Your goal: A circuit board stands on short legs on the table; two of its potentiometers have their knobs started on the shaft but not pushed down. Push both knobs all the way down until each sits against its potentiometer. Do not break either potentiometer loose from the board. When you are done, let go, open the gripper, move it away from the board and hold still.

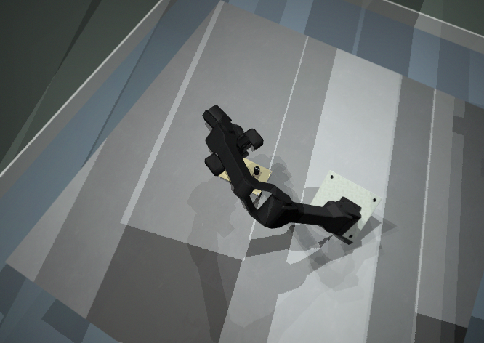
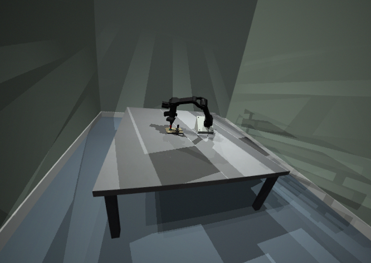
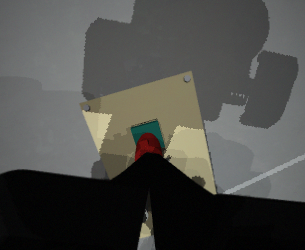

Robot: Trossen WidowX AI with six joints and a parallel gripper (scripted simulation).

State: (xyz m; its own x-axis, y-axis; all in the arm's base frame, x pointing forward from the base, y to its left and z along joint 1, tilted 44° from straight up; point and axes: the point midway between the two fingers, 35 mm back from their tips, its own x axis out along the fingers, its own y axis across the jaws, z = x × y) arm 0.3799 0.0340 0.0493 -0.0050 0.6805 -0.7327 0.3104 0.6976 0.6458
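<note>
A tan circuit board [image 3: 161,100] [image 1: 264,174] [image 2: 180,131] stands on the table. In the wrist view a red knob [image 3: 147,145] sits over a teal potentiometer [image 3: 145,131] near the board's middle. My gripper [image 3: 151,159] [image 2: 170,123] is shut, points straight down, and its closed fingertips rest on top of the red knob. A second knob [image 1: 256,171] [image 2: 177,126], black, stands upright on the board beside my arm. In the top view my forearm hides the red knob and the fingertips.
The arm's pale base plate [image 1: 344,187] [image 2: 199,124] lies on the table to the right of the board. Shifting light bands and shadows cross the grey table [image 2: 179,164].
</note>
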